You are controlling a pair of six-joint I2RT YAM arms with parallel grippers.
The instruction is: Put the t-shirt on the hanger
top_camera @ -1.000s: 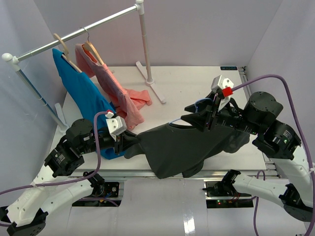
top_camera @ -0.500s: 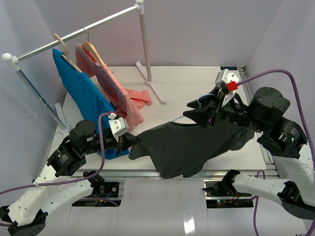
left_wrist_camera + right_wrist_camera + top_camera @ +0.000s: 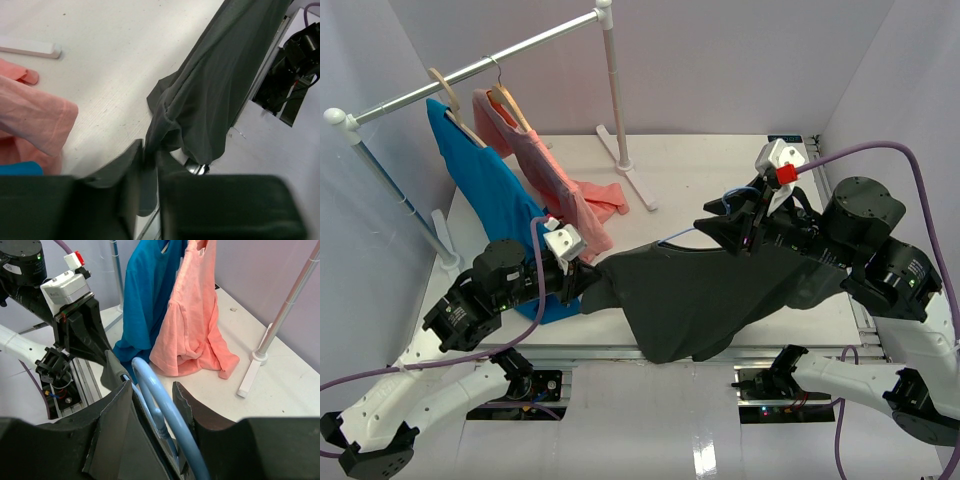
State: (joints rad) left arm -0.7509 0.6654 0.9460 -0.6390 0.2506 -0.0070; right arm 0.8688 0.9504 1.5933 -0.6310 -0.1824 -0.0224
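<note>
The dark grey t-shirt (image 3: 720,300) hangs stretched between my two grippers, its lower part draped over the table's front edge. My left gripper (image 3: 588,279) is shut on the shirt's left edge; the left wrist view shows the cloth (image 3: 215,85) pinched between my fingers (image 3: 131,165). My right gripper (image 3: 738,232) is shut on the light-blue hanger (image 3: 677,238) near its hook, held above the table. In the right wrist view the hook (image 3: 165,410) runs between the jaws, and grey cloth (image 3: 113,371) covers the hanger's far arm.
A clothes rack (image 3: 480,70) stands at the back left. A bright blue garment (image 3: 490,185) and a salmon-pink garment (image 3: 555,190) hang from it on wooden hangers. The rack's right post (image 3: 617,100) and white foot (image 3: 638,185) stand mid-table. The pink cloth lies near my left gripper (image 3: 30,115).
My left gripper has moved slightly down with the shirt's edge, pulling the cloth tauter. My right gripper has lifted a little to the right with the hanger.
</note>
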